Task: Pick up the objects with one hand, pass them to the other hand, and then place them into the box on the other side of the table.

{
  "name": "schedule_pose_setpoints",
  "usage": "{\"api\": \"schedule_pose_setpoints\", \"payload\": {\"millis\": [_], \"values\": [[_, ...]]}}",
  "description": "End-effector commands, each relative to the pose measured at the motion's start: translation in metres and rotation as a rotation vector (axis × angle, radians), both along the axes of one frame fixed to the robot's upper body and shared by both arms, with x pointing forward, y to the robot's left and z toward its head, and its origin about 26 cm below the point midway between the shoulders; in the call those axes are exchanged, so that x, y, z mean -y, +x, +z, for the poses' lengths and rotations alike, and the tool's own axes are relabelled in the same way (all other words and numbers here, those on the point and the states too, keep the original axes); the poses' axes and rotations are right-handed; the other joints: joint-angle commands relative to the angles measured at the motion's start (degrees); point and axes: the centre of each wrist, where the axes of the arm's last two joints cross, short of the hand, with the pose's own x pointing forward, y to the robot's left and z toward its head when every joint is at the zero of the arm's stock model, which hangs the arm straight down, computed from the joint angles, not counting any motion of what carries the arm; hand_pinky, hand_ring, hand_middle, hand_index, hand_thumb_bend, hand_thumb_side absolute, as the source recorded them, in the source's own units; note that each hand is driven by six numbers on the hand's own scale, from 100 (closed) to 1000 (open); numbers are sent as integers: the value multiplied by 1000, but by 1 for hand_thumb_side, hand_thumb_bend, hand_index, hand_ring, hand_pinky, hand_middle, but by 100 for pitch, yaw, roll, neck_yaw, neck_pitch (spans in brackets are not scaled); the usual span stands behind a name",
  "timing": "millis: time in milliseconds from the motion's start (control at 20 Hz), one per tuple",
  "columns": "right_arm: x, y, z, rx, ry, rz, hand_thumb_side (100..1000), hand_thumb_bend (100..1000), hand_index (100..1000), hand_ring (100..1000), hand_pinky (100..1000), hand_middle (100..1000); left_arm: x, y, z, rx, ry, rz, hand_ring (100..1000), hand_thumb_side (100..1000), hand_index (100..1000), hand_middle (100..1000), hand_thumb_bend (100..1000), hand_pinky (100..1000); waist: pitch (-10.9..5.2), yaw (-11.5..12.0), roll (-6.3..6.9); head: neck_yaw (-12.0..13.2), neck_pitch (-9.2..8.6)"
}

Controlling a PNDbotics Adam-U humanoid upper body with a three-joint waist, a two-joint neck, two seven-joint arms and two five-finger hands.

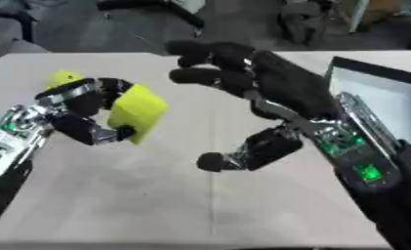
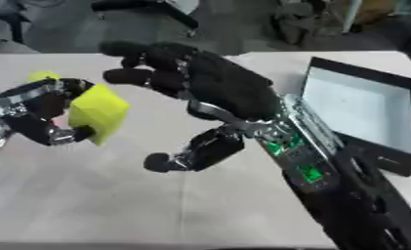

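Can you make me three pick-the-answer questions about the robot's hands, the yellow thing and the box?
1. Where is the black box with the pale inside?
A. On the table's right side
B. On the table's left side
C. On the floor

2. What colour is the foam-like block?
A. Red
B. Blue
C. Yellow

3. What is the right hand doing?
A. Holding the block
B. Open, holding nothing
C. Resting inside the box

Answers:
1 A: the box sits at the right edge of the table.
2 C: it is bright yellow.
3 B: its fingers are spread beside the block, which the left hand grips.
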Motion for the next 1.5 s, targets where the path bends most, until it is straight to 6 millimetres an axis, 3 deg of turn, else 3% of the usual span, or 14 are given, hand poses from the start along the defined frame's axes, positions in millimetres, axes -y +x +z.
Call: {"api": "schedule_pose_setpoints", "payload": {"millis": [50, 750, 1000, 1050, 1500], "values": [[-5, -4, 10, 29, -13, 40, 275, 507, 948, 842, 878, 1000, 10, -1, 12, 25, 56, -77, 514, 151, 720, 504, 298, 636, -61, -9, 23, -38, -12], [-17, -5, 5, -6, -146, 86, 252, 469, 930, 839, 879, 1000, 46, -2, 24, 96, 155, -249, 525, 150, 732, 515, 290, 644, -72, -22, 49, -90, -12], [-19, -5, 4, -5, -182, 79, 223, 443, 885, 842, 880, 1000, 53, -3, 26, 103, 162, -275, 526, 151, 734, 516, 293, 645, -78, -11, 58, -94, -12], [-19, -4, 3, -5, -187, 75, 184, 452, 871, 844, 880, 1000, 54, -3, 27, 104, 162, -280, 526, 151, 734, 516, 293, 645, -78, -9, 58, -99, -12], [-18, -1, -2, 16, -217, 3, 158, 381, 800, 846, 875, 1000, 61, -5, 29, 91, 155, -314, 528, 155, 737, 518, 286, 645, -76, 15, 56, -113, -12]]}}
